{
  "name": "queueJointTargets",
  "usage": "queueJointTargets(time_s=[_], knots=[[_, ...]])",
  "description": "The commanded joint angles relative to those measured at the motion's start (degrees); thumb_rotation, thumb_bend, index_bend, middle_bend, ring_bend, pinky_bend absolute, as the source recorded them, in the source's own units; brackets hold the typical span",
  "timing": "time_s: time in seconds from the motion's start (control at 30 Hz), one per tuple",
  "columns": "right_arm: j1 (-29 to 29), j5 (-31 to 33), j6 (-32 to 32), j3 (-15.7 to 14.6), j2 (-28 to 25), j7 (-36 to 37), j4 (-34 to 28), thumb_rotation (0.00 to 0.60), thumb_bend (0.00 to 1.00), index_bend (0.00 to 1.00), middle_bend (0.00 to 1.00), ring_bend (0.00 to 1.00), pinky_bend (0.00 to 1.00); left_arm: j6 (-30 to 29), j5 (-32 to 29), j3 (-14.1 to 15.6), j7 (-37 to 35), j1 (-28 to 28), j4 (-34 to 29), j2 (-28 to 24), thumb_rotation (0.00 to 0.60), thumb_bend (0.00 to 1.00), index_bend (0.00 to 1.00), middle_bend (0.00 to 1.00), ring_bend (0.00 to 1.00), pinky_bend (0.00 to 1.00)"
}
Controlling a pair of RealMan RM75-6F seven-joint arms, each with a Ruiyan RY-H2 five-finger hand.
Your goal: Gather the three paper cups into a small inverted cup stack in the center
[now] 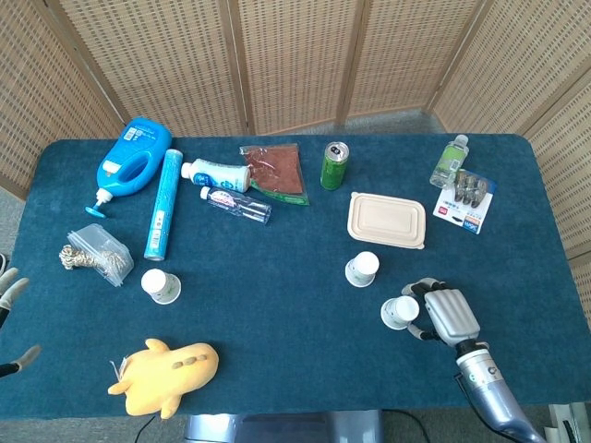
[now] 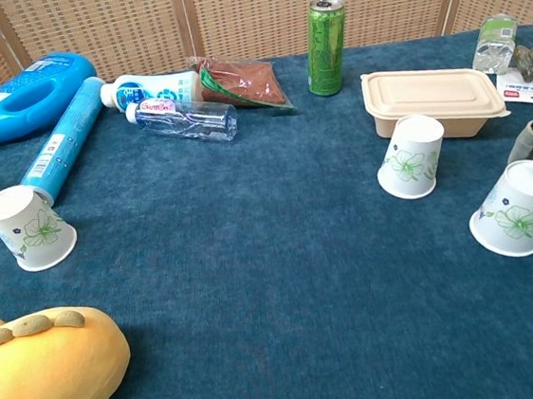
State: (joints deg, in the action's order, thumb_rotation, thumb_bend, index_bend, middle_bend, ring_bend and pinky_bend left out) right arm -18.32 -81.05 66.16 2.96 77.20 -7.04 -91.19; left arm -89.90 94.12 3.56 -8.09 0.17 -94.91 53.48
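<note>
Your right hand (image 1: pixel 445 314) is right up against the cup nearest it (image 1: pixel 400 312), fingers spread and curving around its far and near sides. From the chest view I can't tell if anything is actually touching yet, so I'd call it closing around the cup.

All three cups are upside down on the blue table (image 1: pixel 277 305). That right cup sits around 4 o'clock from table center, the middle cup (image 1: pixel 362 269) is just past it toward 3 o'clock, right in front of the beige lunch box (image 1: pixel 387 220), and the left cup (image 1: pixel 161 285) is way over at 8 o'clock near the yellow plush toy (image 1: pixel 166 365). Your left hand (image 1: pixel 9 293) is barely peeking in at the 9 o'clock edge, fingers apart, nothing in it.

Tips for the grab: paper cups crush easily, so I'd close gently around the lower, wider part near the rim rather than squeezing the narrow top. Get the thumb and fingers on opposite sides before you lift, otherwise it'll probably tip or skid on the cloth. Lift straight up, keep it inverted, and watch you don't clip the middle cup when you carry it toward center.
</note>
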Motion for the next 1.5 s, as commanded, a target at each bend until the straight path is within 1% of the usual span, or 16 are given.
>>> queueJointTargets(time_s=[0.03, 0.17, 0.33, 0.47, 0.6, 0.73, 0.97, 1.17, 1.37, 1.5], knots=[[0.17, -0.29, 0.63, -0.03, 0.36, 0.11, 0.10, 0.600, 0.32, 0.39, 0.45, 0.28, 0.37, -0.04, 0.05, 0.01, 0.04, 0.02, 0.00, 0.01, 0.600, 0.26, 0.00, 0.00, 0.00, 0.00], [0.25, -0.91, 1.28, -0.22, 0.34, 0.26, -0.42, 0.600, 0.35, 0.42, 0.48, 0.31, 0.37, -0.05, 0.02, -0.01, 0.02, 0.06, -0.01, 0.00, 0.600, 0.26, 0.00, 0.00, 0.00, 0.00], [0.31, -2.13, 2.26, -0.35, -0.44, 0.99, -2.35, 0.600, 0.37, 0.42, 0.48, 0.31, 0.37, -0.04, -0.02, -0.04, 0.03, 0.09, 0.01, 0.02, 0.600, 0.26, 0.00, 0.00, 0.00, 0.00], [0.19, -4.32, 4.07, -0.01, -2.13, 1.01, -6.92, 0.600, 0.37, 0.42, 0.48, 0.31, 0.37, 0.12, -0.06, -0.05, 0.07, 0.04, 0.07, 0.05, 0.600, 0.26, 0.00, 0.00, 0.00, 0.00], [-0.79, -5.62, 4.45, 0.93, -3.64, -0.51, -12.02, 0.600, 0.37, 0.42, 0.48, 0.31, 0.37, 0.11, -0.04, -0.05, -0.08, 0.05, -0.02, 0.01, 0.600, 0.26, 0.00, 0.00, 0.00, 0.00], [-2.49, -5.10, 3.11, 2.28, -4.19, -3.11, -16.59, 0.600, 0.37, 0.42, 0.48, 0.31, 0.37, -0.10, 0.14, 0.00, -0.18, 0.16, -0.04, -0.05, 0.600, 0.26, 0.00, 0.00, 0.00, 0.00], [-6.60, -2.45, -0.26, 4.96, -2.58, -11.71, -22.56, 0.600, 0.37, 0.42, 0.48, 0.31, 0.37, 0.14, -0.09, -0.07, -0.68, 0.07, 0.16, -0.15, 0.600, 0.26, 0.00, 0.00, 0.00, 0.00], [-11.31, 3.57, -4.31, 7.10, 1.60, -20.54, -22.93, 0.600, 0.37, 0.42, 0.48, 0.31, 0.37, -0.01, -0.01, -0.07, -1.25, 0.11, 0.24, -0.32, 0.600, 0.26, 0.00, 0.00, 0.00, 0.00], [-15.39, 8.90, -6.49, 7.62, 6.10, -28.53, -20.88, 0.600, 0.37, 0.42, 0.48, 0.31, 0.37, -0.16, -0.18, -0.14, -2.16, 0.17, 0.34, -0.61, 0.600, 0.26, 0.00, 0.00, 0.00, 0.00], [-17.48, 11.86, -7.19, 7.82, 8.36, -31.51, -18.69, 0.600, 0.37, 0.42, 0.48, 0.31, 0.37, -0.31, -0.14, -0.17, -2.68, 0.20, 0.42, -0.79, 0.600, 0.26, 0.00, 0.00, 0.00, 0.00]])
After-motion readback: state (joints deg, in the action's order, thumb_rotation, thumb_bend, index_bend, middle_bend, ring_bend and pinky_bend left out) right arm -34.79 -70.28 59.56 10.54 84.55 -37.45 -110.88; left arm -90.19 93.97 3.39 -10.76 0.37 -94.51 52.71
